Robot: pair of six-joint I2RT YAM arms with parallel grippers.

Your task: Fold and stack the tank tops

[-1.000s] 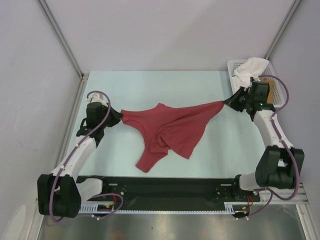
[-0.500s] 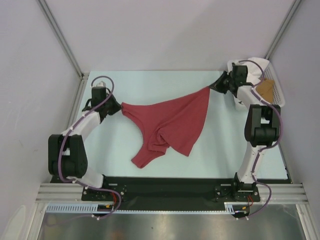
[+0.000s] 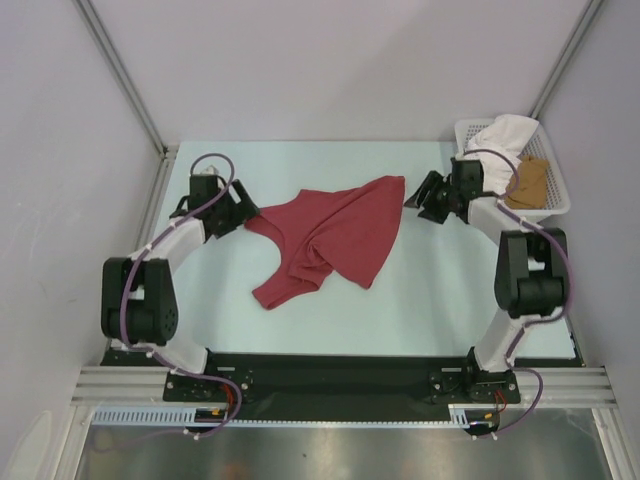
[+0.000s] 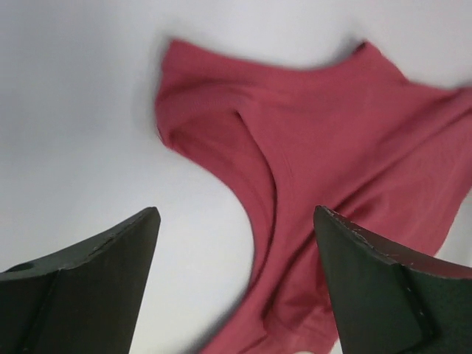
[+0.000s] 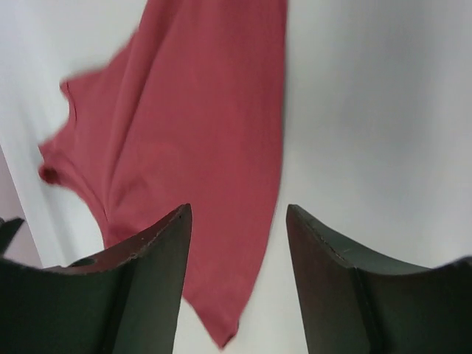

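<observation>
The dark red tank top [image 3: 330, 235] lies crumpled around the middle of the bench [image 3: 300, 165], with 1 strap end trailing toward the near edge. The left gripper [image 3: 245, 213] sits just beside the top's left corner, jaws wide and holding nothing. The right gripper [image 3: 415, 200] stands just off its far right corner, jaws apart and also empty. At the far right corner, the white basket [image 3: 468, 130] holds the tan-brown tank top [image 3: 528, 182] and a white cloth [image 3: 505, 135].
</observation>
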